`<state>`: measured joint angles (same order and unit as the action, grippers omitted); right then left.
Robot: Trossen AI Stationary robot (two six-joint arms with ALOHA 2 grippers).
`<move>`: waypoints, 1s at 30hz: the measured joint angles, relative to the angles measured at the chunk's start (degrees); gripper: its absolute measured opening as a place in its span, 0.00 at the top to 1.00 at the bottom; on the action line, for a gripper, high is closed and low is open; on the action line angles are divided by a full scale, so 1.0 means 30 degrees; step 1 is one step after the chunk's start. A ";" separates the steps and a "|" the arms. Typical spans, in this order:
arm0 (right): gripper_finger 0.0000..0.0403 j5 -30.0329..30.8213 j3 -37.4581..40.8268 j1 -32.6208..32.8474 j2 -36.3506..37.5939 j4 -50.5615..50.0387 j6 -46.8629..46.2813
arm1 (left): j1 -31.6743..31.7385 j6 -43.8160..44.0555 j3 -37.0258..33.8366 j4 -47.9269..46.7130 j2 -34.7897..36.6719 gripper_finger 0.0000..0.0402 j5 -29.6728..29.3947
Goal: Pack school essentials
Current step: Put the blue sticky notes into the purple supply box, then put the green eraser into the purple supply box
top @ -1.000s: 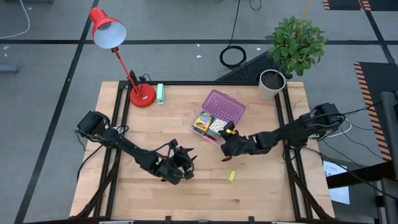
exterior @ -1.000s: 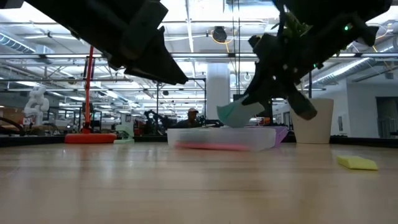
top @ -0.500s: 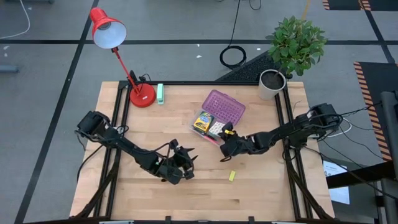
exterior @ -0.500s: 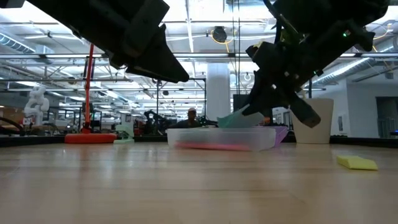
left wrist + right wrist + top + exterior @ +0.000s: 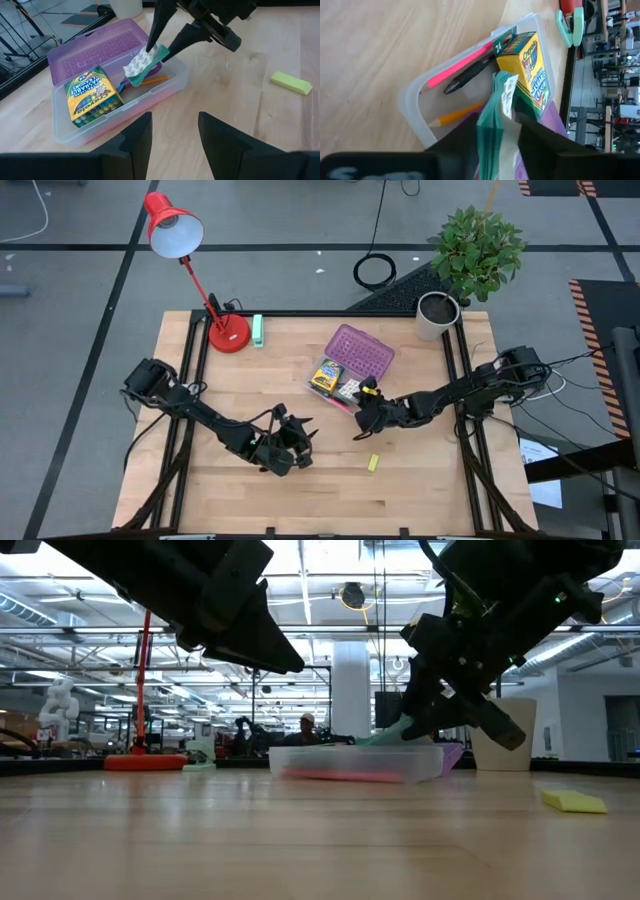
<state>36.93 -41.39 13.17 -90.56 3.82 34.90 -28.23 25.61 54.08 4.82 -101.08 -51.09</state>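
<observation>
Crayon box (image 5: 526, 67) in the clear case (image 5: 417, 107), "Crayola" on its yellow face, "24" on its green end, "WASHABLE CRAYONS" across its face in left wrist view (image 5: 92, 97)

Hand (image 5: 502, 131) grips patterned pack (image 5: 495, 120).

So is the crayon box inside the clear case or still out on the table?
Inside. The crayon box lies in the clear case beside the pencils, while the right gripper lowers a patterned pack in next to it.

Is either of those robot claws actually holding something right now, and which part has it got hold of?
Yes. The right gripper pinches the small patterned teal-edged pack by its upper end, over the clear plastic case. The left gripper holds nothing.
</observation>
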 joint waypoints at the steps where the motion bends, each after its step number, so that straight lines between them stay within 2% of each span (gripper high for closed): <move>1: 0.67 -0.0034 0.0000 0.0000 0.0000 -0.0046 -0.0175 | 0.0000 0.0007 0.0000 0.0000 0.0000 0.59 0.0000; 6: 0.51 -0.1000 0.0000 0.0000 0.0056 -0.0417 -0.0936 | -0.0007 0.0044 0.0000 0.0000 0.0000 0.59 0.0007; 11: 0.43 -0.2285 0.0000 -0.0028 0.0683 -0.0582 -0.2074 | -0.0007 0.0066 0.0000 0.0020 0.0000 0.59 0.0022; 17: 0.41 -0.3337 0.0015 -0.0365 0.1844 -0.1174 -0.3223 | -0.0007 0.0058 0.0000 0.0138 0.0000 0.59 0.0044; 23: 0.41 -0.3506 0.0007 -0.0495 0.3586 -0.2335 -0.5469 | -0.0007 -0.0136 0.0000 0.0576 0.0000 0.59 0.0559; 25: 0.41 -0.4446 0.0007 -0.0439 0.4373 -0.3157 -0.7033 | -0.0007 -0.0160 0.0000 0.0612 0.0000 0.59 0.0590; 30: 0.41 -0.8380 0.0007 0.0153 0.6063 -0.5526 -1.2433 | -0.0015 -0.0387 0.0000 0.1070 0.0000 0.59 0.1052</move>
<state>11.79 -41.36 13.63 -72.37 -12.76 -2.40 -28.27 24.45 54.08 8.03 -101.08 -47.94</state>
